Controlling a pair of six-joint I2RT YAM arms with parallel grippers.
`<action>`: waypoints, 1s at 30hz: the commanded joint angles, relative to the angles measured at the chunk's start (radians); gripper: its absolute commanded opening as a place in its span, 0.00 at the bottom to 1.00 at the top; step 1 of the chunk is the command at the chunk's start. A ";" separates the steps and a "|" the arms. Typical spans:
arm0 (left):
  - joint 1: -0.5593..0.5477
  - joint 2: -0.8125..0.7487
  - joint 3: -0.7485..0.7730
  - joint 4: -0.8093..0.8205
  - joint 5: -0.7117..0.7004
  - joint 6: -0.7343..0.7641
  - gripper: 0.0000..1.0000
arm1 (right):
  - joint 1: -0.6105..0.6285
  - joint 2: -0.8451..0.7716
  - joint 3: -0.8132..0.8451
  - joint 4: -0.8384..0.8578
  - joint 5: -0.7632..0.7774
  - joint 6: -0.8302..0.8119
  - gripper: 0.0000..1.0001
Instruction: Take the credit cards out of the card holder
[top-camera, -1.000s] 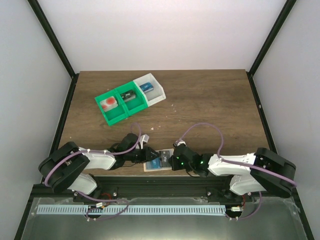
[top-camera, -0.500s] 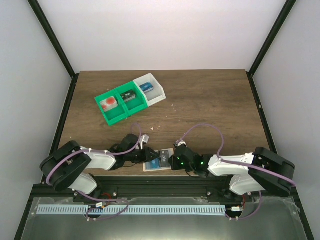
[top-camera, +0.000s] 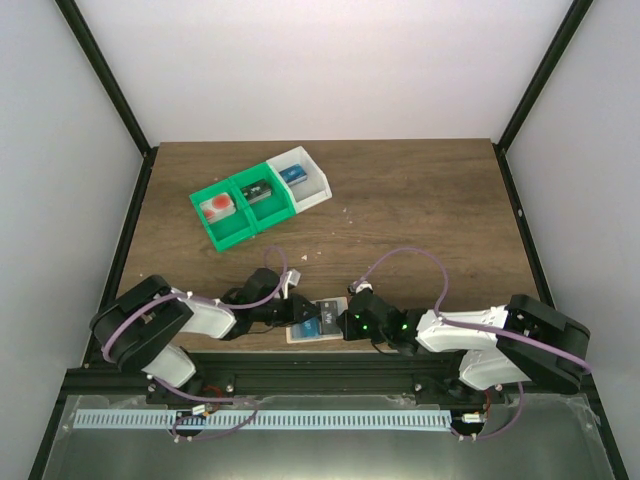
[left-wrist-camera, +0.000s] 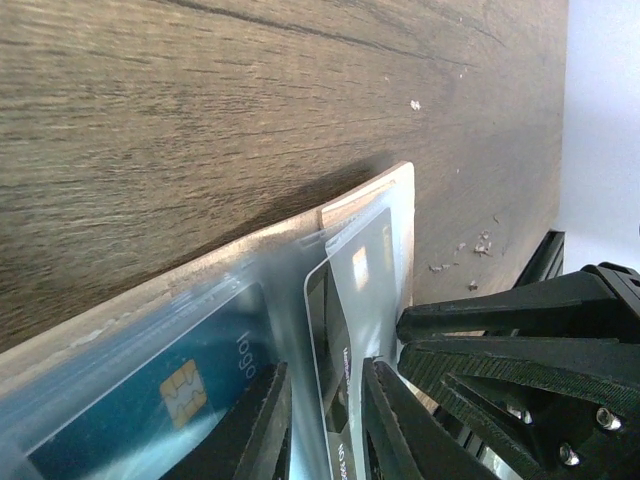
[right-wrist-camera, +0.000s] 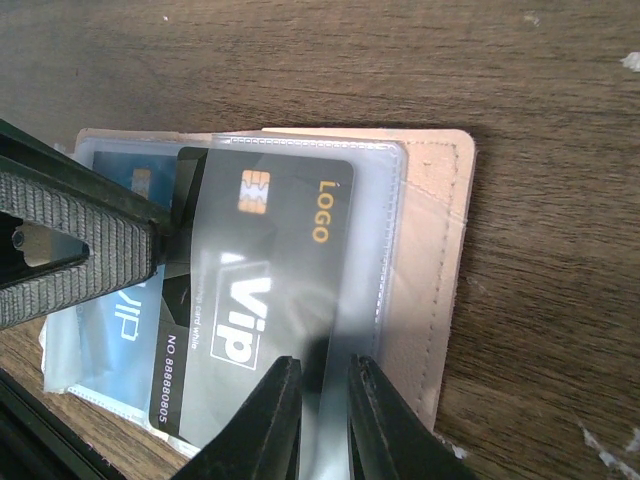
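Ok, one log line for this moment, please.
left gripper: closing on dark VIP card | right gripper: clamping card holder sleeve | blue card: inside

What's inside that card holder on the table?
The card holder has clear pockets: a dark card in one, a blue card in another. Anything beneath them is hidden.

The bench (right-wrist-camera: 560, 250) is dark wood, matt, with the grain showing. The holder (right-wrist-camera: 432, 250) looks like tan leather (or an imitation), smooth and stitched along its edge, with clear glossy plastic sleeves (right-wrist-camera: 385, 230). The cards (right-wrist-camera: 265, 290) are smooth plastic, each with a metallic gold chip. The left end effector (right-wrist-camera: 158, 240) has matt black, ribbed plastic fingers (right-wrist-camera: 70, 275). The bins (top-camera: 236, 236) look like moulded plastic.
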 joint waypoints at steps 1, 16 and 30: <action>-0.004 0.036 0.012 0.028 0.011 0.002 0.22 | -0.003 0.007 -0.022 -0.029 -0.015 0.015 0.15; -0.003 -0.015 -0.023 0.049 -0.013 -0.016 0.00 | -0.003 0.008 -0.032 -0.027 -0.008 0.010 0.15; -0.001 -0.194 -0.068 -0.132 -0.126 0.005 0.00 | -0.003 -0.018 -0.022 -0.064 0.013 0.013 0.16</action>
